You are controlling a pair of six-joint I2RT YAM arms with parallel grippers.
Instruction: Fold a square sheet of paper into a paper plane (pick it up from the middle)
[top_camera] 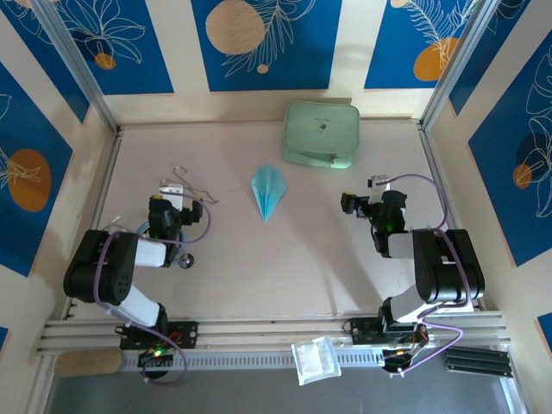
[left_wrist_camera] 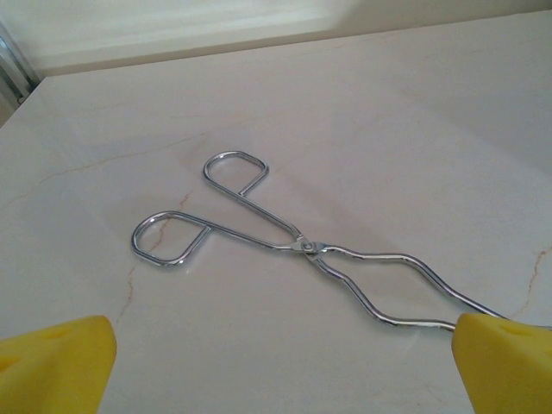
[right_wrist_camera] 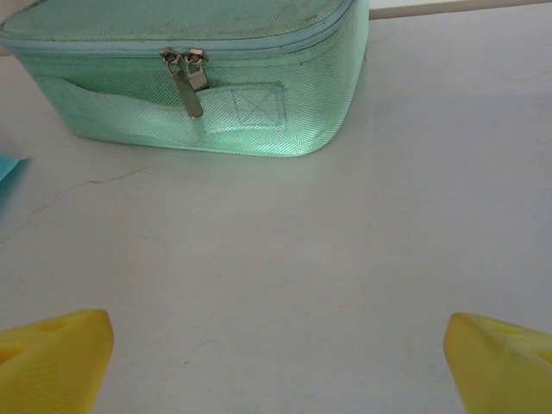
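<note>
The paper plane [top_camera: 266,191] lies flat on the desk [top_camera: 285,267] near the middle of the top view, a narrow sky-blue dart with a lengthwise crease, its point toward the bottom of the frame and its wider end toward the top. Nothing touches it. In the right wrist view a sliver of the same blue paper [right_wrist_camera: 7,166] shows at the left edge. Above and to the right of the plane, near the far edge of the desk, sits a mint-green case [top_camera: 321,134]; the right wrist view shows it across the upper left of the frame, its two zipper pulls [right_wrist_camera: 188,79] hanging down the front. The right fingers [top_camera: 350,204] are to the right of the plane, well apart from it and below the case; up close, the yellow pads [right_wrist_camera: 53,358] stand wide apart at the bottom corners with bare desk between them, holding nothing. The left fingers [top_camera: 175,195] are to the left of the plane, just beside a pair of metal tongs [top_camera: 193,186]. In the left wrist view the tongs [left_wrist_camera: 302,246] lie flat, loop handles toward the upper left, and the yellow pads [left_wrist_camera: 53,362] are spread wide and grip nothing; one tong tip runs up to the right-hand pad, though contact cannot be told.
</note>
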